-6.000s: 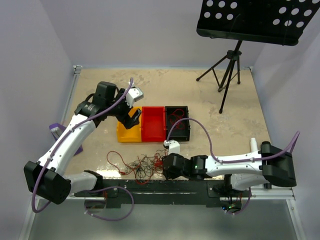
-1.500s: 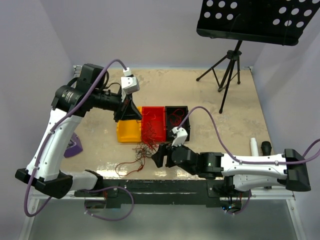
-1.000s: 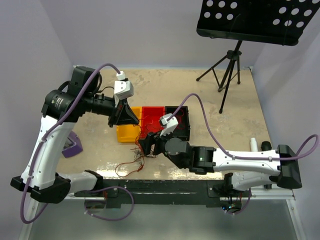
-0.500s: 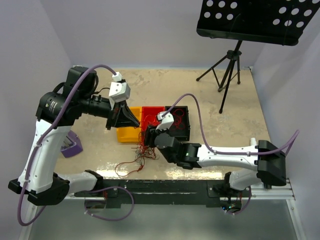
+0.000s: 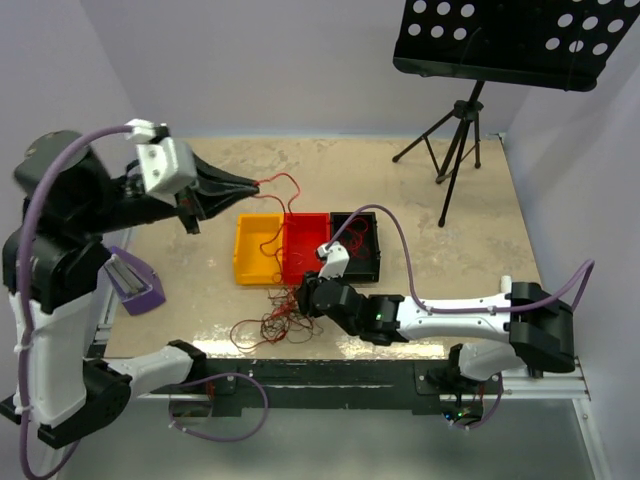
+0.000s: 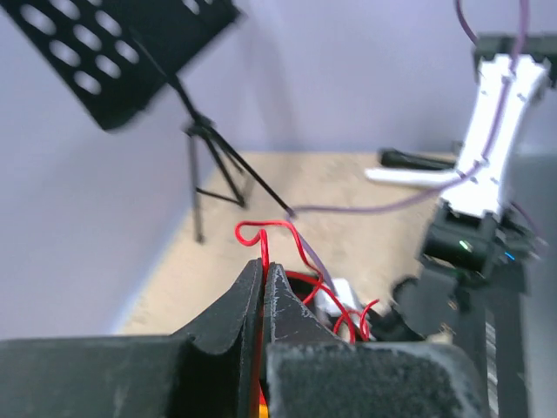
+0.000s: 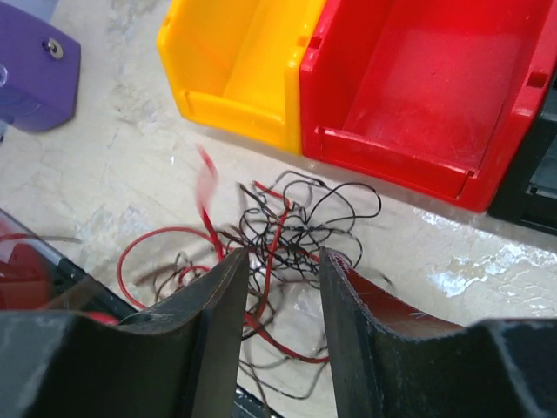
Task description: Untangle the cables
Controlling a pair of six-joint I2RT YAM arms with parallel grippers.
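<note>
On the bench (image 5: 440, 200), the tangle of cables (image 7: 291, 218) lies below and beyond the parted jaws of the right tool (image 7: 280, 261). It should pin the tangle there while the left tool (image 6: 264, 277), clamped on a red wire (image 6: 291, 239) at its tip, draws away.

A mottled beige bench (image 5: 450, 210) carries a row of yellow, red and black plastic bins (image 5: 305, 258), a tangle of thin red and black wires (image 5: 268, 322) just before them, a purple block (image 5: 136, 286) far left.
</note>
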